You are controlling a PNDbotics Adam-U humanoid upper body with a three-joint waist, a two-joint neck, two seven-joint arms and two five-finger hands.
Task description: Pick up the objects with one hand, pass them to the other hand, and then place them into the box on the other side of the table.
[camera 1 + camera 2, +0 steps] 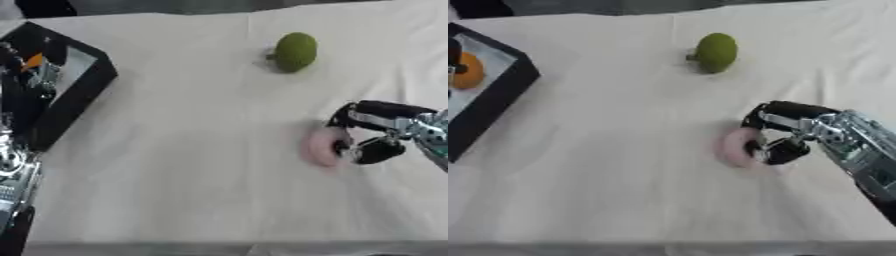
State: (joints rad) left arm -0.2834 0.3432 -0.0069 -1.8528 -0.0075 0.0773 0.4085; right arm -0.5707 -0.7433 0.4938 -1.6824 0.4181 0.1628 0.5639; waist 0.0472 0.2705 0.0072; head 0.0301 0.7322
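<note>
A round pink object (pixel 733 146) lies on the white cloth at the right of the middle. My right hand (pixel 785 134) comes in from the right edge and is curled round it, fingers over its top and thumb at its lower side. A green, lumpy round fruit (pixel 716 52) lies farther back, apart from the hand. The black box (pixel 499 96) with a white floor stands at the left edge, and an orange object (pixel 467 71) lies inside it. My left hand (pixel 38 76) shows at the left edge over the box, partly hiding it.
The table is covered by a creased white cloth (pixel 192 150). The silver and black left arm (pixel 10 170) runs down the left edge. The table's front edge (pixel 219 246) lies along the bottom.
</note>
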